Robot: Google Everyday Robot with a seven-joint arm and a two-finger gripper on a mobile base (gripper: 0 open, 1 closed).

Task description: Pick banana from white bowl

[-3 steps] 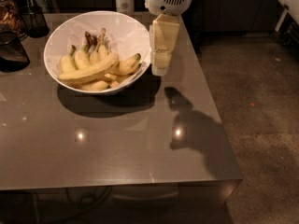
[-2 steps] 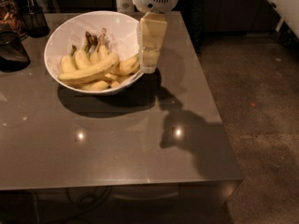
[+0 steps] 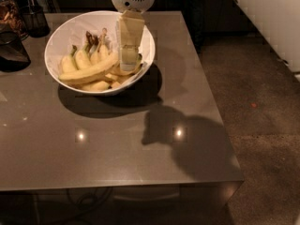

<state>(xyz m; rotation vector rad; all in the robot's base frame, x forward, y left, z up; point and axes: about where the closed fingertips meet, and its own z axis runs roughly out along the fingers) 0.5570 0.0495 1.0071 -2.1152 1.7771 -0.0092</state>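
Note:
A large white bowl (image 3: pixel 70 32) sits on the grey table at the back left. It holds a bunch of yellow bananas (image 3: pixel 89 71) with dark stems pointing up. My gripper (image 3: pixel 127 62), cream-coloured under a white wrist housing, hangs above the right side of the bowl. Its tip is well above the bananas on the right side of the bunch.
Dark glass containers (image 3: pixel 14 53) and a dark wire basket (image 3: pixel 35 18) stand at the table's back left corner. The grey table top (image 3: pixel 117 144) stretches toward me, with its right edge beside a brown floor (image 3: pixel 262 125). My white arm is at the right.
My gripper has moved left from outside the bowl's right rim to over the bowl. Its shadow on the table has shifted left too.

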